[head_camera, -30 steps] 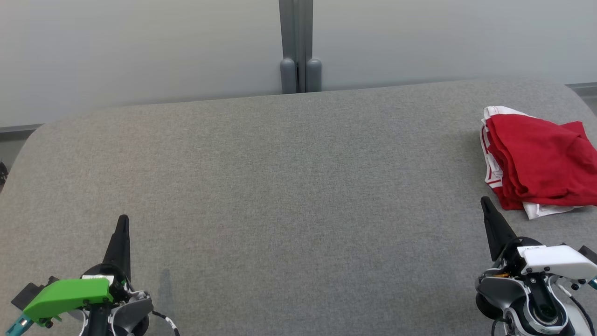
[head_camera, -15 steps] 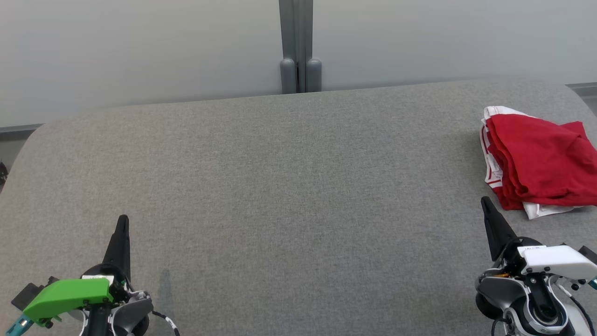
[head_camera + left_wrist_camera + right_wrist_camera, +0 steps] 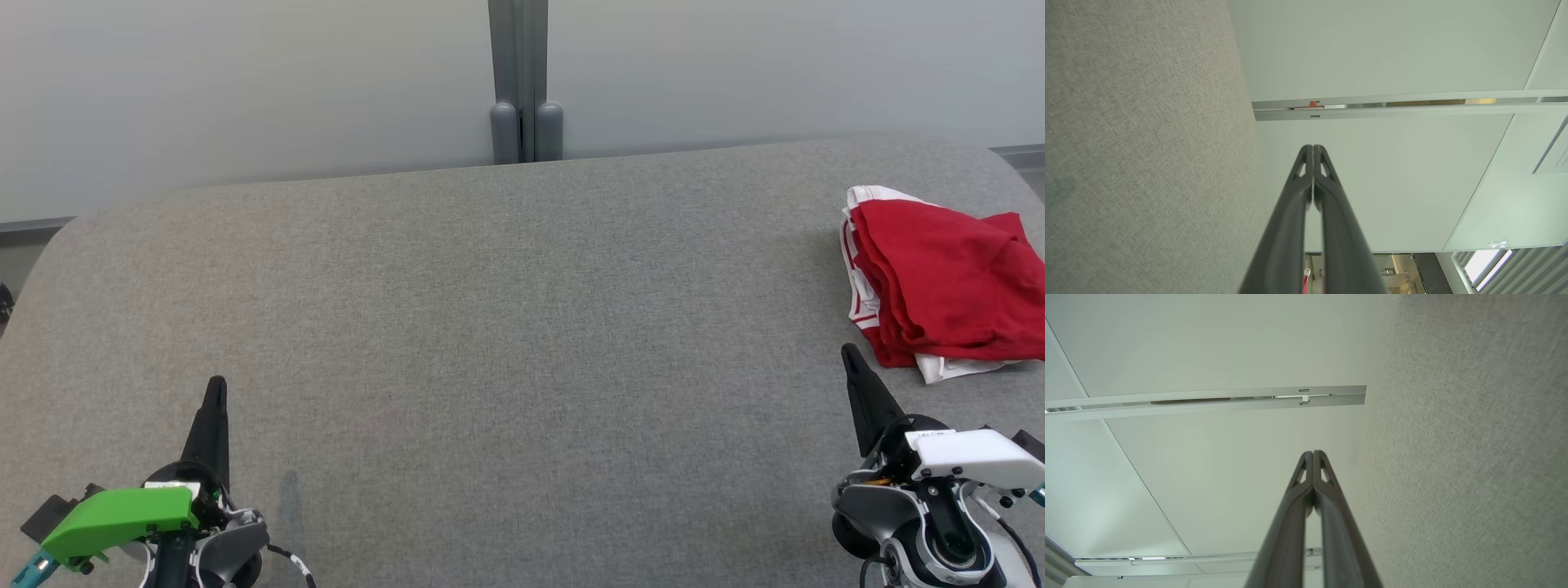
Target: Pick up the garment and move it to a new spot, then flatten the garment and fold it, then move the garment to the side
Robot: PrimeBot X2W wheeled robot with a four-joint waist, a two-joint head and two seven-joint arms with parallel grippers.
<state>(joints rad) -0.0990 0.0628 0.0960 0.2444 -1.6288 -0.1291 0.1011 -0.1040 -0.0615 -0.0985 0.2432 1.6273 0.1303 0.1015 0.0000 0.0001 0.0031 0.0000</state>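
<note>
Garment (image 3: 939, 282) partly beyond right edge

Head camera overlooks the table (image 3: 490, 327); wrist cameras (rolled sideways) seemingly skim it.

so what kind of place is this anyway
Probably an office or lab test bay: a grey felt-covered table with one red garment on it, and pale partition panels behind, joined by a grey post.

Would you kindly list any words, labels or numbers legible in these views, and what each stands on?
No text reads clearly.
Dark print on the white cover of the right gripper: too small.
White label on the left gripper: blurred.
Faint lettering on the glass wall: too small.
</note>
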